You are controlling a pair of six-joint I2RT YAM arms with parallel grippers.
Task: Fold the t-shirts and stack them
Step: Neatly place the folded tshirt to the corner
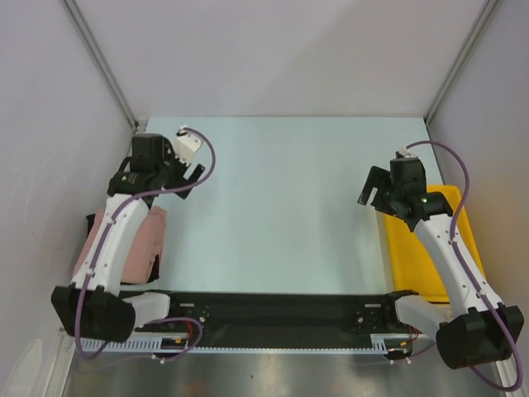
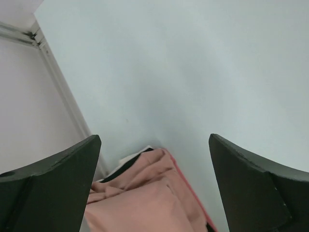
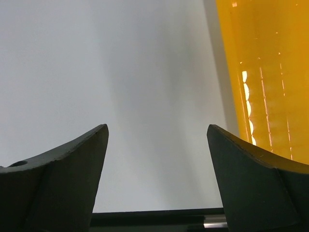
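A dusty pink t-shirt point(image 1: 150, 235) lies folded at the table's left edge, partly under my left arm. In the left wrist view the pink t-shirt point(image 2: 145, 198) sits low between the fingers, and a black t-shirt point(image 2: 119, 170) shows as a thin dark edge beneath it. My left gripper point(image 1: 155, 180) hangs over the table just beyond the pile, and in its own view the left gripper point(image 2: 154, 140) is open and holds nothing. My right gripper point(image 1: 378, 194) hovers over the right side of the table beside the tray. Its own view shows the right gripper point(image 3: 157, 128) open and empty.
A rigid yellow tray point(image 1: 413, 248) stands at the right edge, its wall point(image 3: 270, 72) beside my right fingers. Grey walls and a metal rail point(image 2: 58, 82) close in the table on the left. The black base bar point(image 1: 273, 310) runs along the near edge.
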